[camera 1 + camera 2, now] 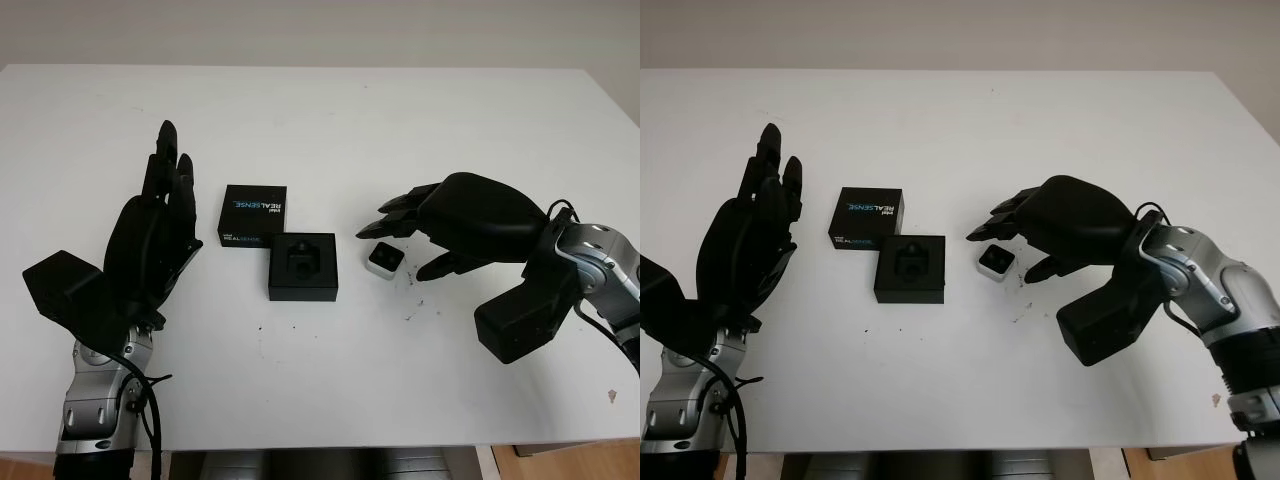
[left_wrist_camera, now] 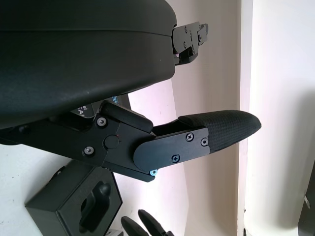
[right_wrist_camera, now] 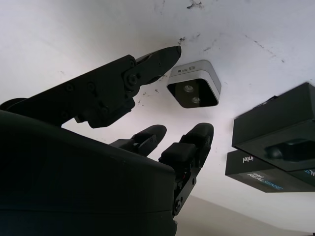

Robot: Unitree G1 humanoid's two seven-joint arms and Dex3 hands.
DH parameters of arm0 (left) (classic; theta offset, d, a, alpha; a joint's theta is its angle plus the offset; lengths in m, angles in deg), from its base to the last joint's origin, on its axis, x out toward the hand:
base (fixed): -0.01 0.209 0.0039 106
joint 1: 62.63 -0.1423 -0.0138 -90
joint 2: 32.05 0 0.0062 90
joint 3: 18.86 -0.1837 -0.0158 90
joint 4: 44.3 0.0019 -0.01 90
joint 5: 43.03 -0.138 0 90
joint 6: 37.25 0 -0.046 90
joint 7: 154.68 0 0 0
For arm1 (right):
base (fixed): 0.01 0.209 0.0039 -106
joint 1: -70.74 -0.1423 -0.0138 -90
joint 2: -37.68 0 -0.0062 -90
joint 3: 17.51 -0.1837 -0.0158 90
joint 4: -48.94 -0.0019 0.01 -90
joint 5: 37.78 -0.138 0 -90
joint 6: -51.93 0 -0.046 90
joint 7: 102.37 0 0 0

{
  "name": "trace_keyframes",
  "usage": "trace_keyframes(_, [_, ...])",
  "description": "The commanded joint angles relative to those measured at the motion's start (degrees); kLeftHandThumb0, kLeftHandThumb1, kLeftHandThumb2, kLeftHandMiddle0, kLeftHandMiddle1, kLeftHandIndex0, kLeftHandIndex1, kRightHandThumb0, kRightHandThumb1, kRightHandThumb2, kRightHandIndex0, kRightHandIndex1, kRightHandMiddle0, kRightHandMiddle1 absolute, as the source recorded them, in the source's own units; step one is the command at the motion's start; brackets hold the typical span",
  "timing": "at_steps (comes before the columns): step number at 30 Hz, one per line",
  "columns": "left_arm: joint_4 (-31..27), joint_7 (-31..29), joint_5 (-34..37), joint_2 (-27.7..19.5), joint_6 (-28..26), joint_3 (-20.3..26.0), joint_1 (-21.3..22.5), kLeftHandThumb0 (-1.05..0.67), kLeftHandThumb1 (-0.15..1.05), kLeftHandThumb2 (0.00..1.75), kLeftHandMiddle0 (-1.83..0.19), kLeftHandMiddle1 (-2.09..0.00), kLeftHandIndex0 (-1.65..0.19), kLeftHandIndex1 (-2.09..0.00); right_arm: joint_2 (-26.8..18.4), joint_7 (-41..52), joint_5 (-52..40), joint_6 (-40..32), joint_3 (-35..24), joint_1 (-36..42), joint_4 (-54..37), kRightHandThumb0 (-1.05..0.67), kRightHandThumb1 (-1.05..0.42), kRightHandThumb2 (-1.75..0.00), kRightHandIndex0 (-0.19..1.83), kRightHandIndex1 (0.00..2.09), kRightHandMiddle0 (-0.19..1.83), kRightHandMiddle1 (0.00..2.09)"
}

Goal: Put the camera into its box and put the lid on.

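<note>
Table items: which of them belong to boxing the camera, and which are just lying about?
For the job:
- camera, on the table beside the box
- open box with its moulded insert
- RealSense lid, lying behind the box
- right hand, open, around the camera
- left hand, open, left of the lid

Lying about:
- dark specks on the table

We found a white table (image 1: pixel 300 380) spread across most of the view, its far edge running below a pale wall (image 1: pixel 300 30). Small dark specks (image 1: pixel 412 305) marked the tabletop toward its right side, about midway between the far and near edges. A tiny reddish spot (image 1: pixel 612 397) sat close to the near right corner. Wooden floor (image 1: pixel 590 462) showed past that corner.
</note>
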Motion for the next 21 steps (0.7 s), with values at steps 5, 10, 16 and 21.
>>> trace_keyframes(5, [-0.72,-0.27,0.04,-0.59,-0.08,0.14,0.72,-0.85,1.05,0.67,0.19,0.00,0.19,0.00,0.99,-1.26,-0.09,0.70,0.75,-1.28,1.96,-0.31,-0.86,-0.06,0.56,0.19,0.51,0.25])
trace_keyframes(10, [-0.93,-0.18,0.11,-0.60,-0.33,0.21,0.85,-0.85,1.05,0.67,0.19,0.00,0.19,0.00,1.23,-4.55,1.87,2.63,1.77,-2.14,4.87,-0.34,-0.86,-0.05,0.39,0.56,0.35,0.61])
trace_keyframes(16, [-1.23,-0.27,0.04,-0.72,-0.40,0.14,0.56,-0.85,1.05,0.67,0.19,0.00,0.19,0.00,1.55,-5.38,2.82,2.47,2.41,-2.51,5.93,-0.34,-0.86,-0.05,0.25,0.84,0.25,0.81])
trace_keyframes(21, [-1.25,-0.51,0.24,-0.86,-0.35,0.22,0.34,-0.84,1.05,0.67,0.19,0.00,0.19,0.00,1.62,-7.17,3.96,3.48,3.47,-3.44,7.41,-0.33,-0.87,-0.06,0.28,0.88,0.28,0.84])
